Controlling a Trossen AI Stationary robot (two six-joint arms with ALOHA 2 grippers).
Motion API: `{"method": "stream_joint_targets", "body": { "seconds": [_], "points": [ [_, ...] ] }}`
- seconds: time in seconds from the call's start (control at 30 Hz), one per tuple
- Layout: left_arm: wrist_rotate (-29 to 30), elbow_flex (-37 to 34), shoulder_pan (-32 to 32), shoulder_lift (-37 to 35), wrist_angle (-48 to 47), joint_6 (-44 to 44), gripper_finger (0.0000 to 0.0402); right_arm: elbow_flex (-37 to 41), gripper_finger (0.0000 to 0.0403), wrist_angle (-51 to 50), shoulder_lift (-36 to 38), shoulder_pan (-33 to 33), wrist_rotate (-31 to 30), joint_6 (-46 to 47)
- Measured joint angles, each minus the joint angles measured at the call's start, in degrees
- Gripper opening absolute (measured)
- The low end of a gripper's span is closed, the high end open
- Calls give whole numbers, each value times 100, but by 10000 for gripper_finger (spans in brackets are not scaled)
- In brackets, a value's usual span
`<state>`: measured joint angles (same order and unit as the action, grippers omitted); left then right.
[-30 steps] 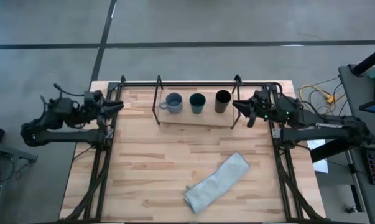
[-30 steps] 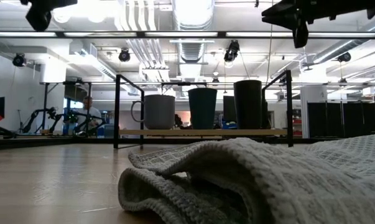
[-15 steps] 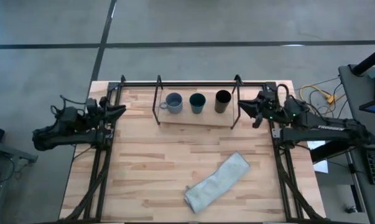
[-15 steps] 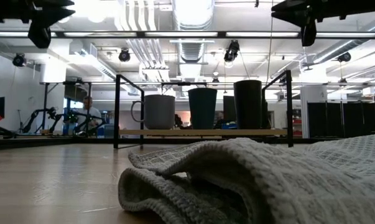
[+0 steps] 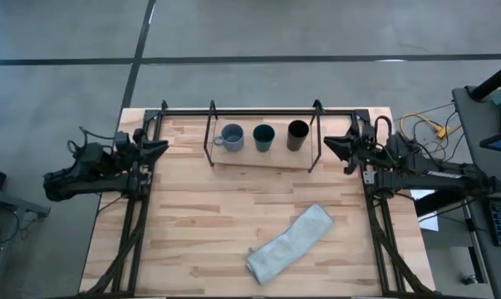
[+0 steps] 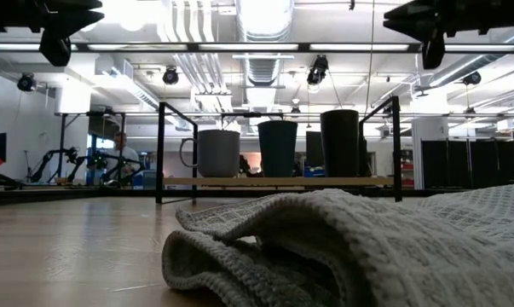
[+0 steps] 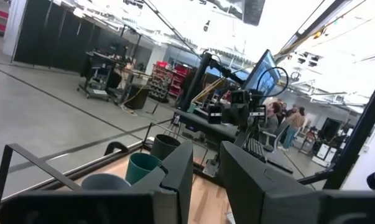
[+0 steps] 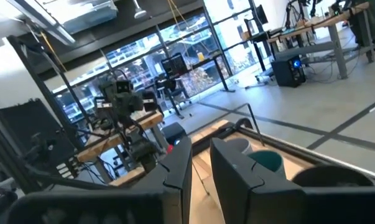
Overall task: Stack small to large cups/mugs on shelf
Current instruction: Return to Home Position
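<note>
Clearance given to mug [image 5: 232, 136], teal cup [image 5: 264, 136] and black cup [image 5: 297, 133], ranked by height on shelf [image 5: 258, 159] just ahead of right gripper [image 5: 328, 143]; parked left gripper [image 5: 160, 144] farther off; both narrowly parted, empty.

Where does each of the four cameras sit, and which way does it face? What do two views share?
High: above the table, facing straight down; shows both arms, left gripper and right gripper flanking the shelf.
Low: at tabletop height behind the cloth, facing the shelf; grippers overhead.
Left wrist: on the left arm, facing past its own parted fingers across the shelf.
Right wrist: on the right arm, facing oppositely; own fingers likewise.
Shared: high and low show grey-blue mug, teal cup, black cup in line.
</note>
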<state>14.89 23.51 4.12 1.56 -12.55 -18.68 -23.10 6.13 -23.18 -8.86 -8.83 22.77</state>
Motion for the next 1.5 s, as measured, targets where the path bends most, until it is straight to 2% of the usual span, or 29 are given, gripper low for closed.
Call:
{"method": "stream_joint_targets", "body": {
  "seconds": [0.53, 1.17, 1.4, 1.5],
  "points": [
    [-12, -20, 0, 13, -47, 8, 68, 1373, 54, 1305, 645, 0, -23, 562],
    [-23, -99, 0, 37, -442, 74, 68, 2062, 54, 1401, 1672, 0, -27, 637],
    [-21, -565, -2, 0, -441, -46, 68, 2174, 54, 1399, 1806, -1, -30, 722],
    [-2, -837, -2, -4, -131, -187, 68, 2174, 54, 1390, 1816, 0, -30, 705]
  ]
}}
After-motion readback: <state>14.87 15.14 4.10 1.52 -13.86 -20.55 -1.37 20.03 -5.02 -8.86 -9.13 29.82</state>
